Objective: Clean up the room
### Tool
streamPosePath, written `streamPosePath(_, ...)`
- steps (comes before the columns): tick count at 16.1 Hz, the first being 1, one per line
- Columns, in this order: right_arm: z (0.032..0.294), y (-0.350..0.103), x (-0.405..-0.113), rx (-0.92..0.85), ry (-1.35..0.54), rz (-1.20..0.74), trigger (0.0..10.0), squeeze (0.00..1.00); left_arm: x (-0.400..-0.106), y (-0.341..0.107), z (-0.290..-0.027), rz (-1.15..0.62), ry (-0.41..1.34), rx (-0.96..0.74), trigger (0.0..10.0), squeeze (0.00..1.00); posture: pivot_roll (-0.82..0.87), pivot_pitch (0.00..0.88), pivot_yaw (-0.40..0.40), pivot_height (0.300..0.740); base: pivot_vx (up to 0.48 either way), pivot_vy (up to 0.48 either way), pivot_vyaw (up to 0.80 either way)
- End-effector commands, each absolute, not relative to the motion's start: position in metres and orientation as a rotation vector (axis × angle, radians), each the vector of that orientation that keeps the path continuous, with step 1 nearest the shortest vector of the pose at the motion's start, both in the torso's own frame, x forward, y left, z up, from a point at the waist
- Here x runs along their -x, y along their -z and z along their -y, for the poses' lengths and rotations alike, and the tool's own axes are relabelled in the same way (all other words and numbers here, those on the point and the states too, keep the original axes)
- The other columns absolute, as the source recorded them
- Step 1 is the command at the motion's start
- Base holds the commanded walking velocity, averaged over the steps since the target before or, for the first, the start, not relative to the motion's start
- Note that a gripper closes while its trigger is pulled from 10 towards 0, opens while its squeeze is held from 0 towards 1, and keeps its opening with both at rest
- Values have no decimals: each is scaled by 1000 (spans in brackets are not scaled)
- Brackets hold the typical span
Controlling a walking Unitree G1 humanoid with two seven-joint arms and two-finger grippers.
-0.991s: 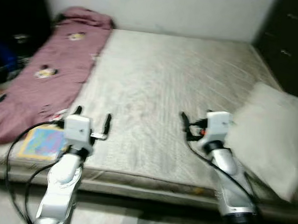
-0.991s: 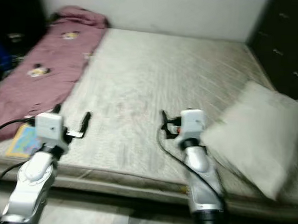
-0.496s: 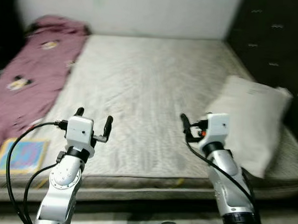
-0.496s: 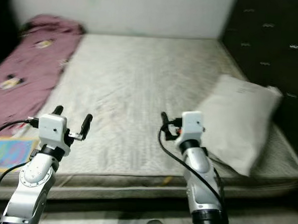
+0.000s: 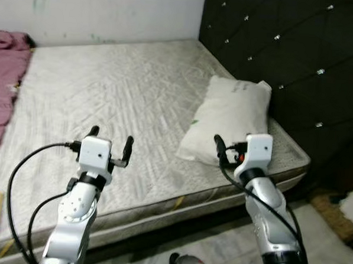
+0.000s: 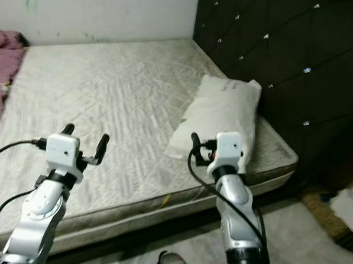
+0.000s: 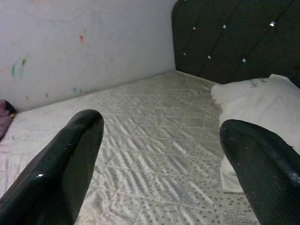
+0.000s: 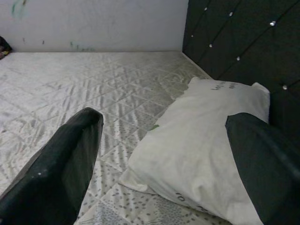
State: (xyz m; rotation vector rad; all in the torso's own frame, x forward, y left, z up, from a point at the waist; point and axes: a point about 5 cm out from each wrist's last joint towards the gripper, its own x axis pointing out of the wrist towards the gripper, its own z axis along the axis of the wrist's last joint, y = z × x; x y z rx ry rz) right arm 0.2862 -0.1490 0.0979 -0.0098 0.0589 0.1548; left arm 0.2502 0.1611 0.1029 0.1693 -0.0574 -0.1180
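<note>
Up close, the right wrist view shows green print on the one pillow (image 8: pixel 206 136), lying on the bed (image 5: pixel 113 99) against the headboard (image 5: pixel 287 49). Both hands, left hand (image 5: pixel 110 140) and right hand (image 5: pixel 230 148), hover spread wide, empty. One pink blanket (image 5: pixel 1 81) is cut off at the edge.

Ahead of your left gripper (image 5: pixel 110 137) bare mattress (image 5: pixel 107 99) is lying open; the pillow (image 5: pixel 230 120) is blocking just beyond your right gripper (image 5: pixel 232 145).

Left of the mattress (image 5: pixel 107 93), a pink blanket (image 5: pixel 1 81) is cut off by the frame's edge. The right arm hides the near corner of the pillow (image 5: pixel 230 120).
</note>
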Motion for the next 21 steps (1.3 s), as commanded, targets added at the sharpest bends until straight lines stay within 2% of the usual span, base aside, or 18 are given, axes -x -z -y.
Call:
streamPosePath(1, 147, -103, -288, 16, -160, -43, 10000, 0, -250, -105, -163, 64, 114, -182, 10000, 0, -125, 0, -8, 740, 0, -255, 0)
streamPosePath(3, 146, -103, -288, 31, -171, -38, 10000, 0, -250, -105, -163, 63, 113, -181, 10000, 0, -125, 0, -8, 740, 0, -253, 0)
streamPosePath(7, 145, -103, -288, 38, -174, -36, 10000, 0, -250, -105, -163, 65, 113, -184, 10000, 0, -125, 0, -9, 740, 0, -269, 514)
streamPosePath(17, 146, -103, -288, 35, -172, -40, 10000, 0, -250, -106, -162, 67, 112, -181, 10000, 0, -124, 0, -12, 740, 0, -346, 0)
streamPosePath(21, 146, -102, -288, 36, -173, -42, 10000, 0, -250, -105, -162, 63, 107, -180, 10000, 0, -124, 0, -13, 740, 0, -66, 0)
